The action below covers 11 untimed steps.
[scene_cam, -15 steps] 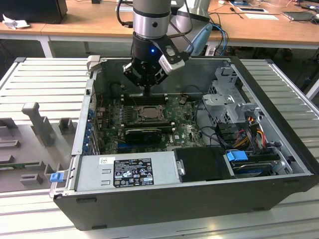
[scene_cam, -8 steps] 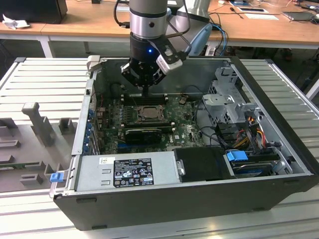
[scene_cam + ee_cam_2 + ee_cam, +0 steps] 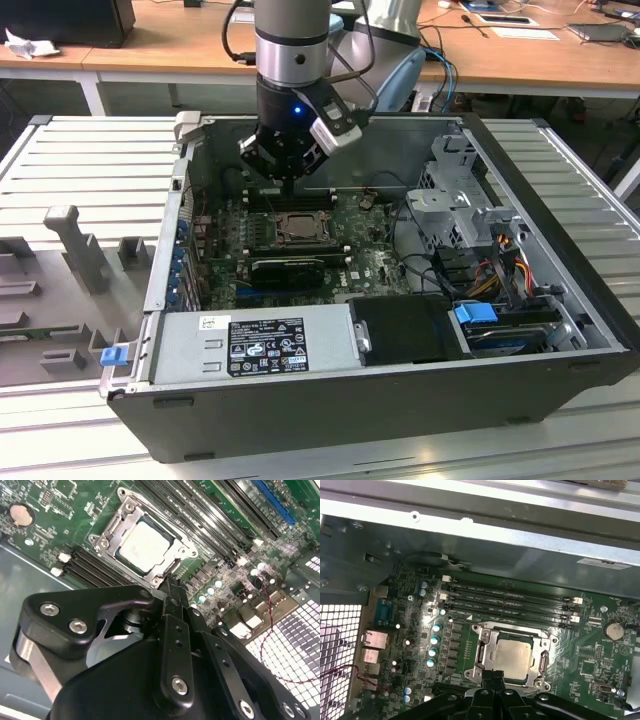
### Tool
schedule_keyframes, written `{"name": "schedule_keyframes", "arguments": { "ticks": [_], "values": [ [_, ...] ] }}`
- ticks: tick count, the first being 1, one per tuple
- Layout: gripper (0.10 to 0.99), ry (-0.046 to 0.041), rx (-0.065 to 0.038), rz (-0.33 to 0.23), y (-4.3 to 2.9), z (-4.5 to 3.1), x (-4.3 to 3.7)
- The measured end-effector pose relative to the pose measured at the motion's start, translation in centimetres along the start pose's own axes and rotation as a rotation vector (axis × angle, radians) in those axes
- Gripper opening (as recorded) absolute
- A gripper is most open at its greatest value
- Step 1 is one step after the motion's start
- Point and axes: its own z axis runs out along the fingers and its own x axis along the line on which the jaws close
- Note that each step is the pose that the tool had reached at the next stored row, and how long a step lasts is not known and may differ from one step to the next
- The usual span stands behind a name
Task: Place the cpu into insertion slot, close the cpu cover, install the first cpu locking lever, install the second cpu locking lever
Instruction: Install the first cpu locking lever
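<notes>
Computer case [image 3: 350, 410] is lying open in the exterior view, and the gripper [image 3: 287, 186] is reaching down into it, hanging just above the edge of the insertion slot [image 3: 268, 228] farther from the camera, on the green motherboard [image 3: 370, 262]. The cpu [image 3: 298, 229] is sitting in that slot, silver top facing up.

In the second wrist view the gripper [image 3: 172, 586] is holding its fingers tight together with nothing between them, tips hovering at the socket's rim; whether they are touching it I cannot tell. The cpu [image 3: 145, 545] is lying flat in the slot, and the cpu cover [image 3: 111, 529] is lying down around it, framing the chip in its window.

In the first wrist view the gripper [image 3: 492, 676] is pointing at one edge of the cpu cover [image 3: 485, 652], fingers pressed together and gripping nothing. The cpu [image 3: 512, 655] is sitting square in the window, with the long black memory slots [image 3: 510, 602] running just beyond it.
</notes>
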Motion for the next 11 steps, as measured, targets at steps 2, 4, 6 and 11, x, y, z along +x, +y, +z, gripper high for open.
{"name": "schedule_keyframes", "arguments": {
  "ticks": [2,4,6,11],
  "values": [
    [0.106,-0.0004,0.0,0.014,0.02,0.07,0.08],
    [0.106,-0.0008,0.0,0.046,0.03,0.21,0.16],
    [0.106,-0.001,0.0,0.047,0.05,0.25,0.28],
    [0.106,-0.0011,0.0,0.047,0.13,0.26,0.76]
  ]
}}
